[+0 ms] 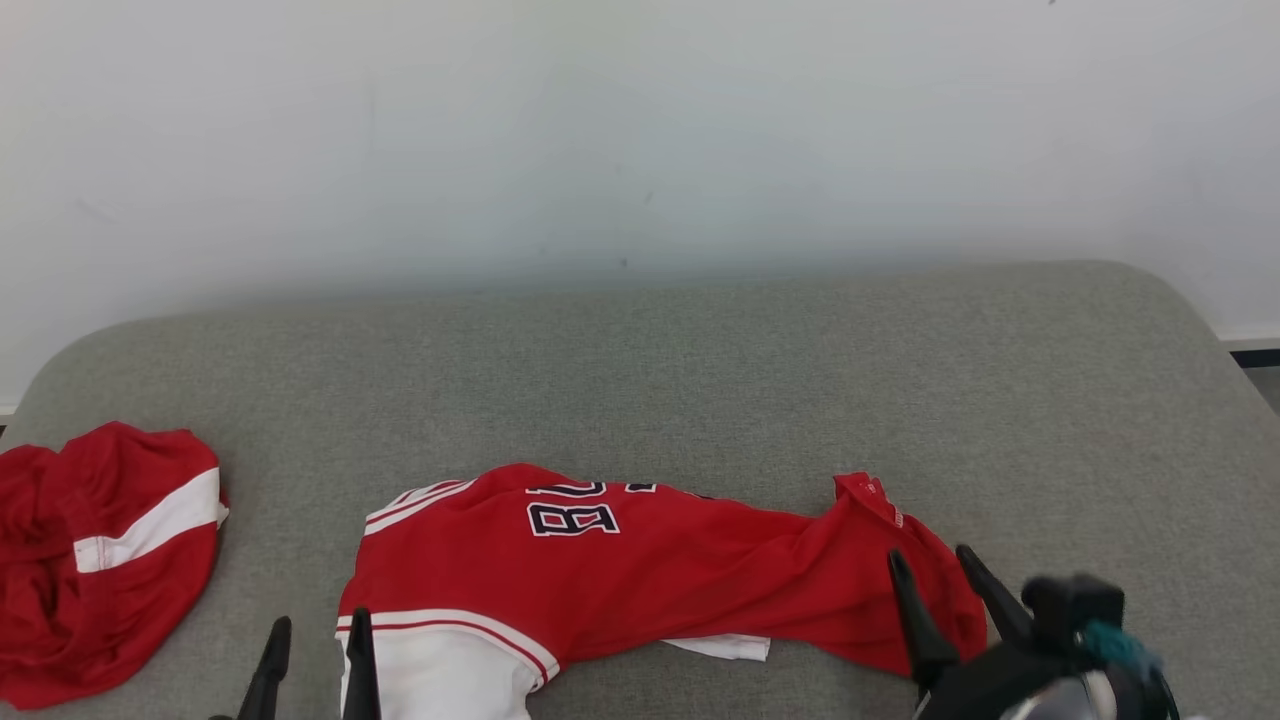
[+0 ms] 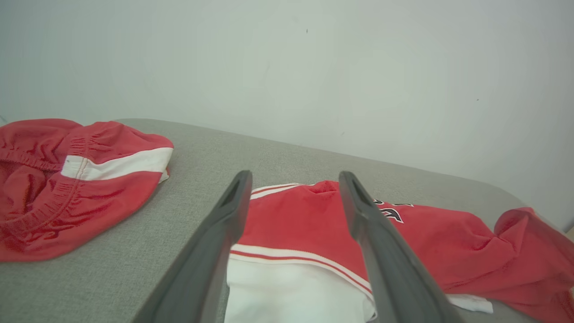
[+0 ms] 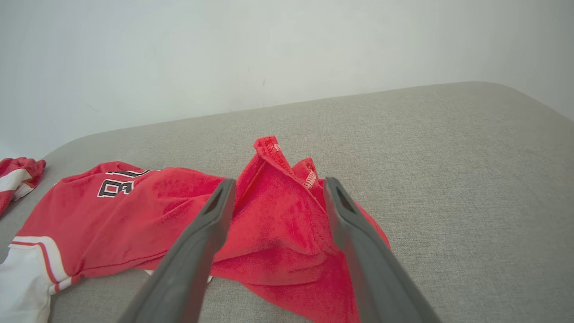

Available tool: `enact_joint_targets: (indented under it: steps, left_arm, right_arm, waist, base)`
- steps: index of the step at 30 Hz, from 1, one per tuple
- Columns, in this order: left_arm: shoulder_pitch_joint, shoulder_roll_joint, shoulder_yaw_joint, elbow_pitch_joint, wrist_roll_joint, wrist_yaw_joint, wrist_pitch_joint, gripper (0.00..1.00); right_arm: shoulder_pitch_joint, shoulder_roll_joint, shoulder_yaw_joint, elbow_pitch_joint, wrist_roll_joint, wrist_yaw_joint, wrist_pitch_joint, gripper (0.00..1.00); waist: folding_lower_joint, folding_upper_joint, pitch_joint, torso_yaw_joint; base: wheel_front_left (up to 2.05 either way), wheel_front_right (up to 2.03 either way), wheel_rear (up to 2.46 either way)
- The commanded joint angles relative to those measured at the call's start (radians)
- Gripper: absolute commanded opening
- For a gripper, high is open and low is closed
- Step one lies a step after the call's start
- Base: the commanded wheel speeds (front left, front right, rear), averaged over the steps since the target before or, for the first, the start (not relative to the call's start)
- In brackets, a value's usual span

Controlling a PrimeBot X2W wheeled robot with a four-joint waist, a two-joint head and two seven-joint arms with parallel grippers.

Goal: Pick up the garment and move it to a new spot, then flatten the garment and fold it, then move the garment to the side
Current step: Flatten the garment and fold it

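The garment (image 1: 640,570) is a red jersey with white trim and dark lettering, lying rumpled across the near part of the grey surface. It also shows in the left wrist view (image 2: 314,224) and the right wrist view (image 3: 269,224). My left gripper (image 1: 317,625) stands open over the jersey's white lower-left corner, and its fingers (image 2: 224,233) straddle that end without pinching cloth. At the jersey's bunched right end my right gripper (image 1: 932,562) stands open, with its fingers (image 3: 350,233) on either side of a raised red fold and nothing held.
A second red and white garment (image 1: 95,560) lies crumpled at the left edge of the grey padded surface (image 1: 700,370). A pale wall rises behind. Bare grey surface stretches behind and to the right of the jersey.
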Motion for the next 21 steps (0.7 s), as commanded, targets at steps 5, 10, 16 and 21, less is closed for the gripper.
enact_joint_targets:
  steps: [5,10,16,21]
  left_arm:
    - [-0.005,-0.019,0.006,0.042,0.027,-0.028,-0.002,1.0]
    - [-0.062,-0.023,-0.008,0.105,0.049,-0.044,-0.002,1.0]
    - [-0.128,-0.032,-0.023,0.17,0.038,-0.047,-0.002,1.0]
    - [-0.151,-0.039,-0.034,0.196,0.034,-0.054,-0.002,1.0]
  right_arm:
    - [-0.122,-0.001,-0.012,0.018,-0.027,0.001,0.185,1.0]
    - [-0.267,-0.006,-0.033,0.104,-0.076,0.001,0.417,1.0]
    - [-0.39,-0.025,-0.009,0.233,-0.093,0.001,0.559,1.0]
    - [-0.479,-0.037,0.035,0.347,-0.085,0.001,0.642,1.0]
  waist:
    - [0.0001,0.0,0.004,0.012]
    - [0.0001,0.0,0.018,0.022]
    - [0.0001,0.0,0.04,0.043]
    - [0.0001,0.0,0.058,0.053]
  base:
    - [0.0,0.0,0.0]
    - [0.0,0.0,0.0]
    - [0.0,0.0,0.0]
    - [0.0,0.0,0.0]
